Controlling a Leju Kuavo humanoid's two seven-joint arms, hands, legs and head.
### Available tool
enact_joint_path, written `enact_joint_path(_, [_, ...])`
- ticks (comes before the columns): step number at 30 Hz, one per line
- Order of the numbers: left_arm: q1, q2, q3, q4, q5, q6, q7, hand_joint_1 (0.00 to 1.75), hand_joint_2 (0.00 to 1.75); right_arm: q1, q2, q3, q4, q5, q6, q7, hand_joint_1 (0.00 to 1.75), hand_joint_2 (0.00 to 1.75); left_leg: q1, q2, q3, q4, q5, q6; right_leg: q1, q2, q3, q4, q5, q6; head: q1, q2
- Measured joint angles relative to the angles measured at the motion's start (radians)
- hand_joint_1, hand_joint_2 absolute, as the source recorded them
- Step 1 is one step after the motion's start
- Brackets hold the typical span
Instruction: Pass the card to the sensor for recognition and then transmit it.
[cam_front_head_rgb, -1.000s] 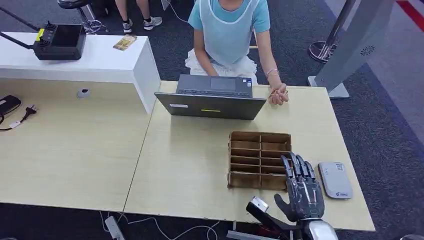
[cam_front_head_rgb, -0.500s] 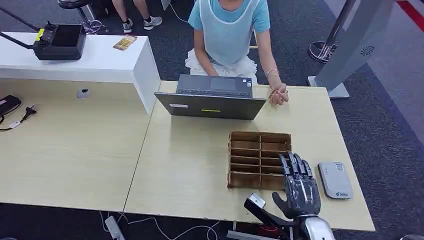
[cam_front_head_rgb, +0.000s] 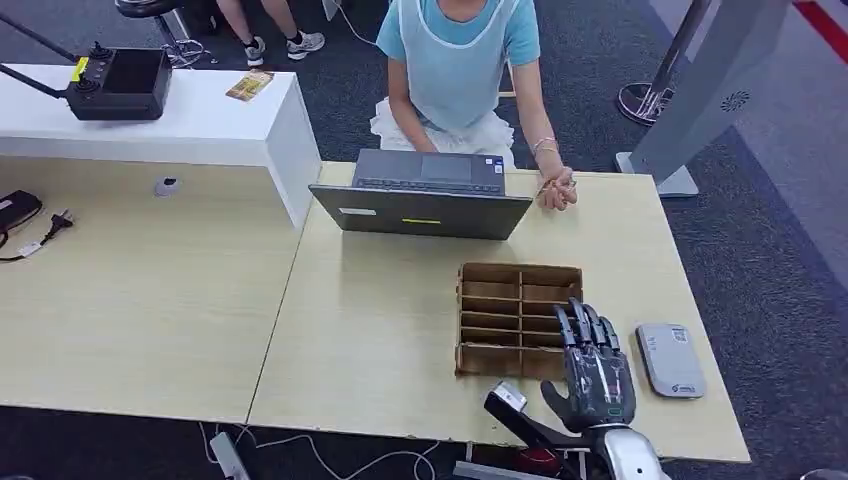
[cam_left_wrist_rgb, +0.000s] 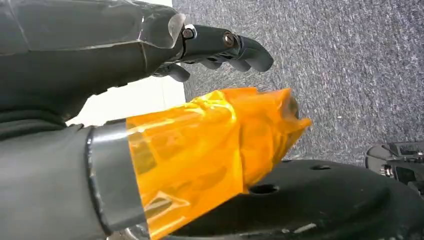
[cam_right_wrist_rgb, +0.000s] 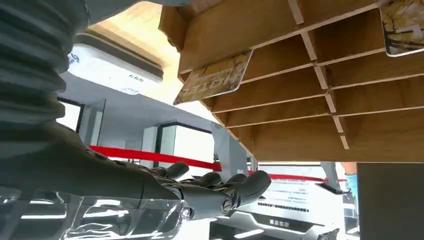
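Table (cam_front_head_rgb: 380, 330) carries our wooden slotted rack (cam_front_head_rgb: 505, 300); our right hand (cam_front_head_rgb: 597, 375) hovers over its near right corner, fingers spread, grasping nothing; sensor (cam_front_head_rgb: 670, 358) just beside; card (cam_right_wrist_rgb: 215, 77) sits in a slot; left hand (cam_left_wrist_rgb: 220, 47) hangs loosely curled and empty

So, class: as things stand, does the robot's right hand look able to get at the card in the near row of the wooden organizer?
Probably yes. The right hand hangs open over the wooden organizer's near right corner, the card juts from its slot, and nothing lies between them.
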Motion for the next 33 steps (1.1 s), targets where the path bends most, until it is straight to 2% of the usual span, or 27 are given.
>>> enact_joint_path(8, [0.0,0.0,0.0,0.0,0.0,0.0,0.0,0.0,0.0,-0.001,0.003,0.0,0.005,0.0,0.0,0.0,0.0,1.75,0.0,0.0,0.0,0.0,0.0,0.0,0.0,0.0,0.0,0.0,0.0,0.0,0.0,0.0])
enact_joint_path(10, [0.0,0.0,0.0,0.0,0.0,0.0,0.001,0.0,0.0,-0.001,0.003,0.0,0.006,0.0,0.0,0.0,0.09,1.75,0.0,0.0,0.0,0.0,0.0,0.0,0.0,0.0,0.0,0.0,0.0,0.0,0.0,0.0])
enact_joint_path(11, [0.0,0.0,0.0,0.0,-0.001,0.0,0.001,0.0,0.0,-0.001,0.004,-0.002,0.008,0.0,-0.001,0.0,0.26,1.75,0.0,0.0,0.0,0.0,0.0,0.0,0.0,0.0,0.0,0.0,0.0,0.0,0.0,0.0])
enact_joint_path(12, [0.0,0.0,0.0,0.0,-0.001,0.0,0.001,0.0,0.0,-0.002,0.005,-0.003,0.009,0.0,-0.002,0.0,0.63,1.75,0.0,0.0,0.0,0.0,0.0,0.0,0.0,0.0,0.0,0.0,0.0,0.0,0.0,0.0])
enact_joint_path(13, [0.0,0.0,0.0,0.0,-0.002,0.0,0.001,0.0,0.0,-0.001,0.005,-0.005,0.01,0.001,-0.002,0.0,1.12,1.75,0.0,0.0,0.0,0.0,0.0,0.0,0.0,0.0,0.0,0.0,0.0,0.0,0.0,0.0])
enact_joint_path(14, [0.0,0.0,0.0,0.0,-0.002,0.0,0.001,0.0,0.0,-0.001,0.005,-0.007,0.011,0.003,-0.003,0.0,1.26,1.75,0.0,0.0,0.0,0.0,0.0,0.0,0.0,0.0,0.0,0.0,0.0,0.0,0.0,0.0])
enact_joint_path(15, [0.0,0.0,0.0,0.0,-0.002,0.0,0.001,0.0,0.0,-0.001,0.005,-0.008,0.011,0.004,-0.003,0.0,1.26,1.75,0.0,0.0,0.0,0.0,0.0,0.0,0.0,0.0,0.0,0.0,0.0,0.0,0.0,0.0])
enact_joint_path(18, [0.0,0.0,0.0,0.0,-0.002,0.0,0.001,0.0,0.0,-0.001,0.005,-0.013,0.014,0.01,-0.006,0.0,1.05,1.75,0.0,0.0,0.0,0.0,0.0,0.0,0.0,0.0,0.0,0.0,0.0,0.0,0.0,0.0])
enact_joint_path(19, [0.0,0.0,0.0,0.0,-0.002,0.0,0.001,0.0,0.0,-0.001,0.005,-0.015,0.014,0.01,-0.006,0.0,1.03,1.75,0.0,0.0,0.0,0.0,0.0,0.0,0.0,0.0,0.0,0.0,0.0,0.0,0.0,0.0])
enact_joint_path(22, [0.0,0.001,0.0,0.0,-0.003,0.0,0.001,0.0,0.0,-0.002,0.005,-0.018,0.018,0.011,-0.006,0.0,1.2,1.75,0.0,0.0,0.0,0.0,0.0,0.0,0.0,0.0,0.0,0.0,0.0,0.0,0.0,0.0])
enact_joint_path(24, [0.0,0.001,0.0,0.0,-0.004,0.0,0.002,0.0,0.0,-0.002,0.005,-0.019,0.019,0.011,-0.008,0.0,1.26,1.75,0.0,0.0,0.0,0.0,0.0,0.0,0.0,0.0,0.0,0.0,0.0,0.0,0.0,0.0])
enact_joint_path(33, [0.0,0.001,0.0,0.0,-0.011,0.0,0.002,0.0,0.0,-0.005,0.011,-0.042,0.037,0.012,-0.022,0.003,1.26,1.75,0.0,0.0,0.0,0.0,0.0,0.0,0.0,0.0,0.0,0.0,0.0,0.0,0.0,0.0])
